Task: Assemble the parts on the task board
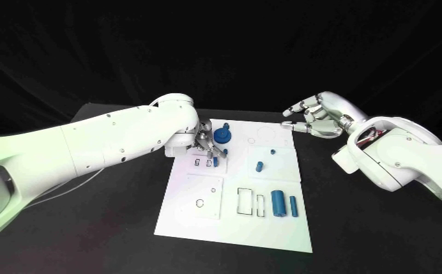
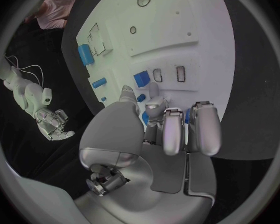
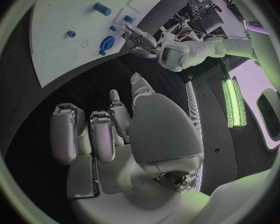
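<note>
On white task board (image 1: 198,213): small blue parts (image 1: 277,204), some cylindrical, some lying flat.

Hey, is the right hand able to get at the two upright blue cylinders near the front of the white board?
Probably yes. The right hand hovers empty off the white task board's far right corner, and nothing lies between it and the two blue cylinders. The left hand works farther back.
</note>
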